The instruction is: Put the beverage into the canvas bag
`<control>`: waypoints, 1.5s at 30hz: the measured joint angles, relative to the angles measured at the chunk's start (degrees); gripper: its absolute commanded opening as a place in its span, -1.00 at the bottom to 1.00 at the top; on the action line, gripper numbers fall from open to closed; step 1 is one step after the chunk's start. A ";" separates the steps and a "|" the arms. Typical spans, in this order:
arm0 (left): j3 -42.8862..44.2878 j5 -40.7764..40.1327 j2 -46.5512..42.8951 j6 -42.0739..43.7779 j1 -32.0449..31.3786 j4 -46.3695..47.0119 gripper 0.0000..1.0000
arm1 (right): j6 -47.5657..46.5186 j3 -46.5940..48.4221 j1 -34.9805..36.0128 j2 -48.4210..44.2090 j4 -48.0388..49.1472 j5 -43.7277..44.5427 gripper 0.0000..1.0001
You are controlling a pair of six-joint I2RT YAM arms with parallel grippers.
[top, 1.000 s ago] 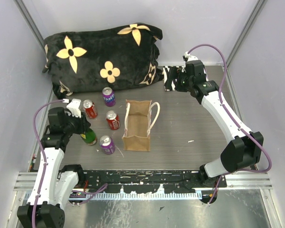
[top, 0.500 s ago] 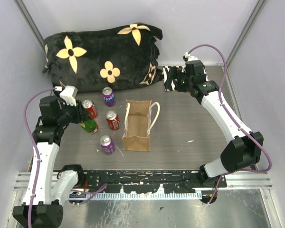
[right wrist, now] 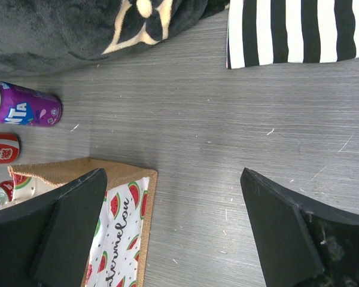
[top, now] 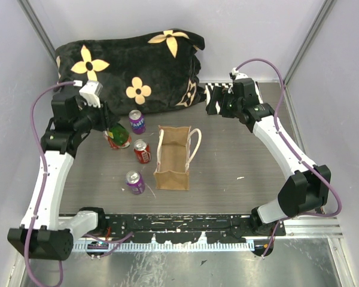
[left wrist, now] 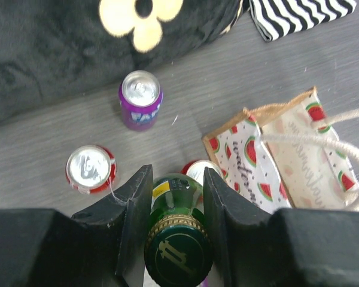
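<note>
My left gripper [top: 109, 127] is shut on a green glass bottle [left wrist: 177, 233] and holds it in the air left of the canvas bag [top: 173, 156]. The gripper also shows in the left wrist view [left wrist: 175, 197], with the bottle's cap between the fingers. The bag stands open in the middle of the table, tan inside with a watermelon-print outside [left wrist: 269, 149] and cream loop handles [top: 195, 143]. My right gripper [top: 222, 103] is open and empty at the back right, above the table beyond the bag. It also shows in the right wrist view [right wrist: 173, 197].
A purple can [top: 136, 121] stands by the black flowered blanket [top: 128, 69]. Two red cans [top: 142, 150] [left wrist: 90, 168] and another purple can [top: 134, 182] stand left of the bag. A black-and-white striped cloth [right wrist: 299, 30] lies at the back right.
My left gripper has lifted the green bottle off the table and carried it up and away from me, over the red cans. The right arm has barely moved.
</note>
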 measured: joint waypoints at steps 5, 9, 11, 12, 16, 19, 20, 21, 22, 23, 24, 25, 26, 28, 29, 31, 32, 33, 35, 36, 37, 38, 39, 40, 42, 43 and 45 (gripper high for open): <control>8.04 0.26 9.11 -1.79 -2.21 2.36 -1.00 | 0.00 -0.79 0.00 0.00 0.17 -0.42 1.00; 12.87 0.20 15.30 -2.75 -4.33 5.20 -1.00 | 0.02 -0.87 0.00 0.00 0.22 -0.76 1.00; 15.69 0.17 18.75 -2.82 -5.97 6.34 -1.00 | 0.02 -0.87 0.00 0.00 0.52 -0.92 1.00; 16.92 0.11 20.31 -2.84 -6.67 6.71 -1.00 | 0.02 -0.90 0.00 0.00 0.61 -1.01 1.00; 22.69 -0.20 27.04 -2.91 -9.53 8.20 -1.00 | 0.11 -1.25 0.00 0.00 1.05 -1.36 1.00; 27.17 -0.96 32.02 -2.91 -11.50 9.60 -1.00 | 0.37 -2.23 0.00 -0.11 1.77 -1.62 1.00; 28.59 -1.29 33.59 -2.89 -12.09 10.01 -1.00 | 0.42 -2.60 0.00 -0.17 1.92 -1.62 1.00; 30.05 -1.55 34.97 -2.91 -12.57 10.14 -1.00 | 0.52 -3.04 0.00 -0.20 1.95 -1.64 1.00; 31.95 -1.86 36.68 -2.91 -13.18 10.19 -1.00 | 0.61 -3.34 0.00 -0.26 2.03 -1.64 1.00; 33.33 -2.05 38.01 -2.91 -13.68 10.43 -1.00 | 0.70 -3.72 0.00 -0.37 2.08 -1.64 1.00; 35.12 -2.34 39.45 -2.91 -14.34 10.40 -1.00 | 0.81 -3.91 0.00 -0.44 2.10 -1.64 1.00; 36.96 -2.62 40.98 -2.89 -15.08 10.45 -1.00 | 0.90 -4.15 0.00 -0.57 2.21 -1.64 1.00; 38.34 -2.78 42.10 -2.89 -15.74 10.45 -1.00 | 1.01 -4.26 0.00 -0.74 2.25 -1.64 1.00; 40.65 -2.95 43.71 -2.91 -17.07 10.27 -1.00 | 1.03 -4.35 0.00 -1.03 2.29 -1.62 1.00; 41.44 -2.99 44.19 -2.89 -17.86 10.14 -1.00 | 1.05 -4.35 0.00 -1.11 2.38 -1.62 1.00; 42.29 -2.99 44.41 -2.91 -19.26 9.79 -1.00 | 1.07 -4.35 0.00 -1.22 2.71 -1.60 1.00; 42.62 -2.95 44.41 -2.91 -20.04 9.51 -1.00 | 1.11 -4.35 0.00 -1.22 2.75 -1.57 1.00; 42.86 -2.80 44.39 -2.93 -20.87 9.35 -1.00 | 1.18 -4.35 0.00 -1.22 2.75 -1.55 1.00; 42.91 -2.36 44.24 -2.95 -22.71 9.18 -1.00 | 1.22 -4.35 0.00 -1.22 2.75 -1.40 1.00; 42.64 -2.16 44.09 -2.95 -23.43 9.16 -1.00 | 1.25 -4.35 0.00 -1.22 2.75 -1.38 1.00; 41.97 -1.97 43.71 -2.95 -24.24 9.11 -1.00 | 1.25 -4.35 0.00 -1.22 2.78 -1.36 1.00; 41.18 -1.75 43.15 -2.93 -24.87 9.03 -1.00 | 1.25 -4.35 0.00 -1.22 2.78 -1.31 1.00; 39.78 -1.42 42.29 -2.91 -25.68 9.01 -1.00 | 1.25 -4.37 0.00 -1.22 2.75 -1.22 1.00; 38.34 -1.16 41.31 -2.91 -26.34 8.83 -1.00 | 1.25 -4.42 0.00 -1.22 2.80 -1.16 1.00; 35.32 -0.48 39.10 -2.89 -27.45 8.00 -1.00 | 1.22 -4.61 0.00 -1.25 2.95 -1.14 1.00; 34.18 -0.22 38.12 -2.91 -27.91 7.43 -1.00 | 1.25 -4.81 0.00 -1.25 3.10 -1.14 1.00; 32.22 0.09 36.37 -2.89 -28.81 6.40 -1.00 | 1.25 -5.07 0.00 -1.25 3.13 -1.14 1.00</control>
